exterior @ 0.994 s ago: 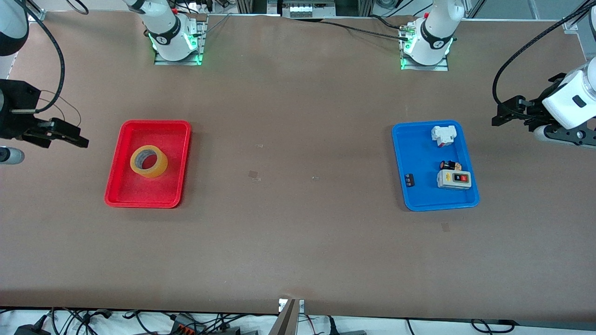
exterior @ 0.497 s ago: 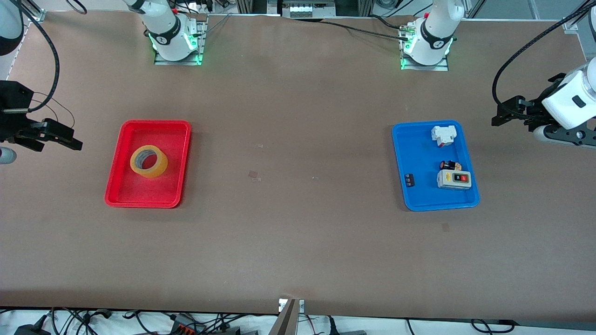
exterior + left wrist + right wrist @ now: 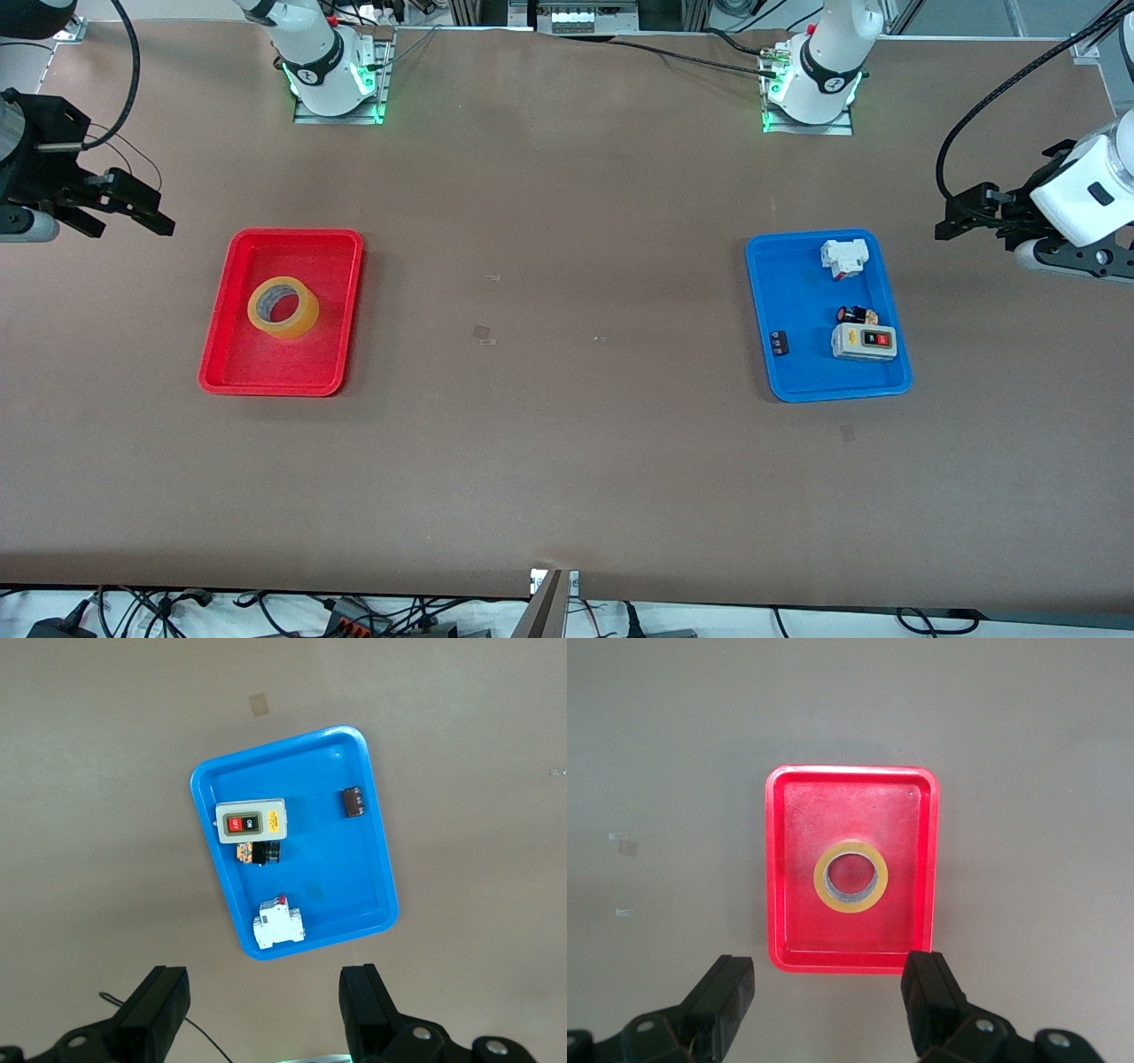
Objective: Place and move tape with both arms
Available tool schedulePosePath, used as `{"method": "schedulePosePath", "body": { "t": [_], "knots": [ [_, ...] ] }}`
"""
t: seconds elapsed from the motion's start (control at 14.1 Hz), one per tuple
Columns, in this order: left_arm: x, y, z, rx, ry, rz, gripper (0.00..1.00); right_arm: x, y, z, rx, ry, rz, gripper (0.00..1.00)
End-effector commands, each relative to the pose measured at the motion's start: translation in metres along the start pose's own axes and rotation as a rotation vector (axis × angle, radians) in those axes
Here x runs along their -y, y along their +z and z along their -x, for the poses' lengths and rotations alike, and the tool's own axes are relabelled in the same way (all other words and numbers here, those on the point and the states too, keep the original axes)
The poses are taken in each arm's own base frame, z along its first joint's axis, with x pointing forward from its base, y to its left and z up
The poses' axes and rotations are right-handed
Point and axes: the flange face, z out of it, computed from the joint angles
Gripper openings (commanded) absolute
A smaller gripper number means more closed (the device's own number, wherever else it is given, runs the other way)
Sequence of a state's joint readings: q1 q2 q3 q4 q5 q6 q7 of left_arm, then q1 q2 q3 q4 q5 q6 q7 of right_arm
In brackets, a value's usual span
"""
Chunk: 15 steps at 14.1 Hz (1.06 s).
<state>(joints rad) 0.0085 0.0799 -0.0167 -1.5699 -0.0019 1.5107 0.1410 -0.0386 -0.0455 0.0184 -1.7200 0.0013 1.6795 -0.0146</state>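
Observation:
The tape, a yellow ring with a wide hole, lies flat in the middle of the red tray. In the right wrist view the tape sits in the same tray. My right gripper is open and empty, up in the air over bare table beside the red tray, off the right arm's end of it; its fingers stand wide apart. My left gripper is open and empty, up over the table beside the blue tray. Its fingers are spread wide.
The blue tray holds a white breaker, a grey switch box with red and black buttons, a small black-and-orange part and a small dark block. Bits of clear tape stick to the table's middle.
My right gripper has moved away from the front camera. The left arm and the tape have not moved.

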Motion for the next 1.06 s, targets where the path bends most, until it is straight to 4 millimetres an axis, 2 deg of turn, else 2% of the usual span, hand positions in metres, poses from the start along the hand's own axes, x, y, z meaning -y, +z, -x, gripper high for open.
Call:
{"method": "schedulePosePath", "body": {
  "t": [0.0,0.5,0.64,0.99],
  "knots": [
    [-0.002,-0.002,0.002,0.007,-0.005,-0.003,1.0,-0.007,0.002,0.003,0.006,-0.003,-0.022,1.0],
    [-0.004,0.002,0.001,0.013,-0.002,-0.003,1.0,-0.008,-0.003,0.011,0.028,-0.008,-0.01,1.0],
    [-0.014,0.002,0.0,0.012,0.011,-0.005,1.0,-0.007,-0.005,0.012,0.031,-0.009,-0.01,1.0],
    [-0.015,0.001,-0.001,0.009,-0.004,-0.006,1.0,-0.007,-0.006,0.012,0.028,-0.009,-0.01,1.0]
  ]
}}
